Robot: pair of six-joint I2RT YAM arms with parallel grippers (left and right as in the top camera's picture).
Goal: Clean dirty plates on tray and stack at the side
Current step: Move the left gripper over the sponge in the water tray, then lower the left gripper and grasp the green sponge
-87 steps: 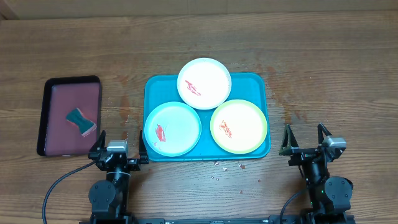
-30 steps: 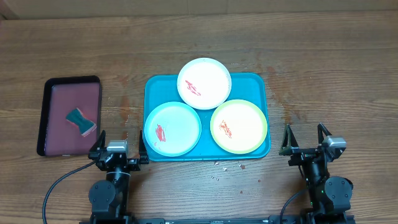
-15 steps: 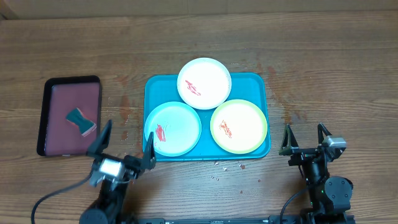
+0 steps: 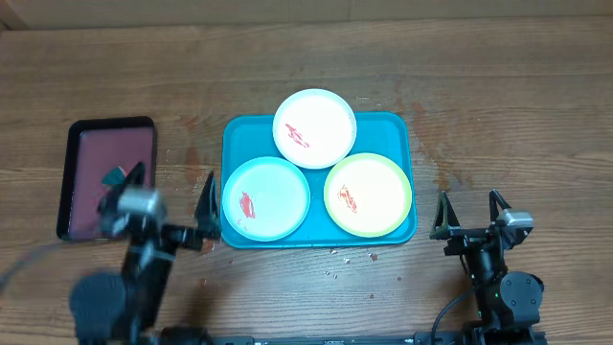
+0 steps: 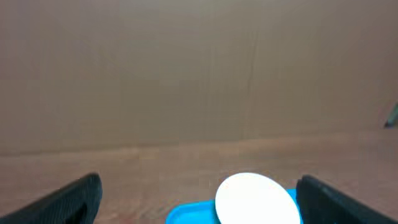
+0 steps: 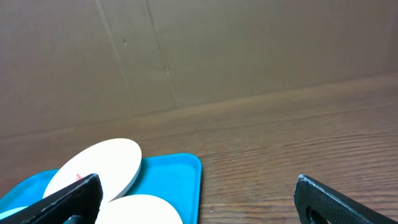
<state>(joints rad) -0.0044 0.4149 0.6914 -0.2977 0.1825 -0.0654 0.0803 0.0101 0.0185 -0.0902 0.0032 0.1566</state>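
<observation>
The plates [image 4: 265, 197] all lie smeared on the teal tray [image 4: 407, 129] mid-counter [image 4: 498, 86], so you're at the start: left tool [image 4: 168, 195] and right tool [image 4: 469, 216] both gape empty, and your left one should next drop onto the sponge [image 4: 115, 175] beside it.

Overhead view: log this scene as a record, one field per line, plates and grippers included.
tray: teal, holds all three plates
white plate: far side of tray, red smear
pale blue plate: near left, red smear
yellow-green plate: near right, orange smear
maroon tray: left of the teal one
sponge: on maroon tray, partly hidden
left gripper: open, empty, over the gap between trays
right gripper: open, empty, right of tray
plates stacked aside: none
</observation>
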